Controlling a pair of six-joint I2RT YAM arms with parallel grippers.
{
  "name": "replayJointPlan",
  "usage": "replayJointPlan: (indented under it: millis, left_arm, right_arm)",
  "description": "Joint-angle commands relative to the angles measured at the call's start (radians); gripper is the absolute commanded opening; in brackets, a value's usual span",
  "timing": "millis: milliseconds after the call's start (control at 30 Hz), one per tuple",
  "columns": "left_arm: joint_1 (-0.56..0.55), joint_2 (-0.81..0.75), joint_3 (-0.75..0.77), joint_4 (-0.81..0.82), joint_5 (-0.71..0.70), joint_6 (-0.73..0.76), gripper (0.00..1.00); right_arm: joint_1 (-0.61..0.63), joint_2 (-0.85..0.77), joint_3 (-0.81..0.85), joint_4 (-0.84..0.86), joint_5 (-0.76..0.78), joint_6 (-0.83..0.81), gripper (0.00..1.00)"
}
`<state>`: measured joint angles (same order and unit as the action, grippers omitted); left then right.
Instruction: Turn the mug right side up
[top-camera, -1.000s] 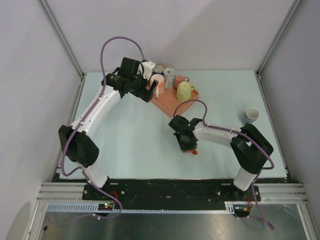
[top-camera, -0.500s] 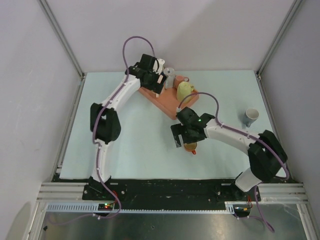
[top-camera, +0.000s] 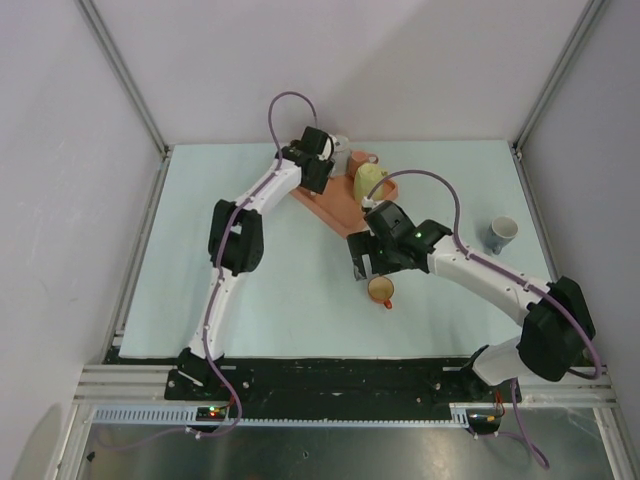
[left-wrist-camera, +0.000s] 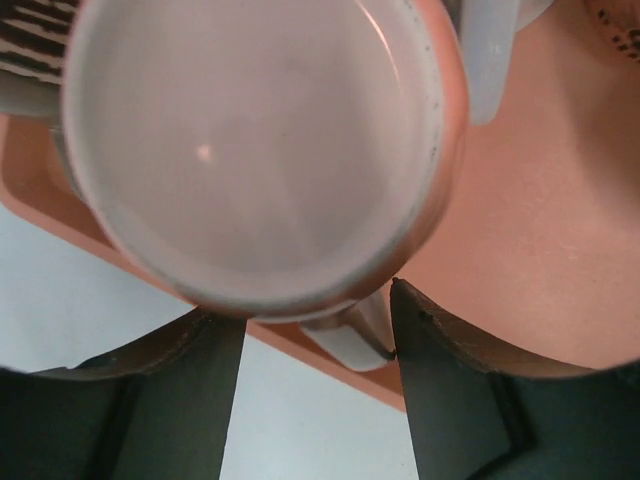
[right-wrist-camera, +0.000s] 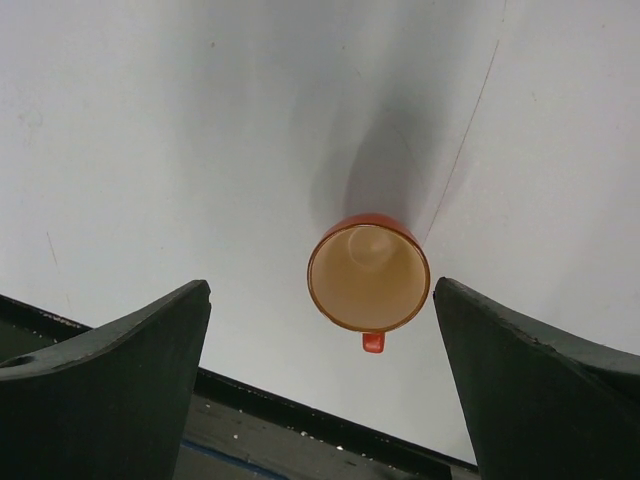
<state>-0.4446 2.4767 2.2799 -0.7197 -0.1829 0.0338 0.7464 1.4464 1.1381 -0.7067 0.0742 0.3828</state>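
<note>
Orange mug upright on table, below and between right fingers, spread wide, untouched. Left fingers: partly open, closing.

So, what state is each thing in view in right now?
Orange mug: upright on the table, mouth up, not held.
Right gripper: above it, jaws wide open.
Pink mug: on the tray, mouth down.
Left gripper: jaws apart around its handle.
Yellow mug: on the tray, orientation unclear.
Grey cup: upright, mouth up.
</note>
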Motion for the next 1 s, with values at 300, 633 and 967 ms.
replayJointPlan:
  millis: [300,633,967]
  left_arm:
    - [0.0,0.0,0.015,0.051,-0.021,0.02,0.09]
    - [0.028,-0.248,-0.147,0.052,0.062,-0.015,0.0]
    - [0.03,-0.582,-0.312,0.047,0.4,-0.023,0.0]
  right_arm:
    - [-0.016,-0.078,0.04,-0.005,0.048,-0.054,0.99]
    - [-0.032,-0.131,0.04,0.025,0.022,-0.056,0.99]
    - [-0.168,-0.223,0.033,0.264,-0.324,0.015,0.99]
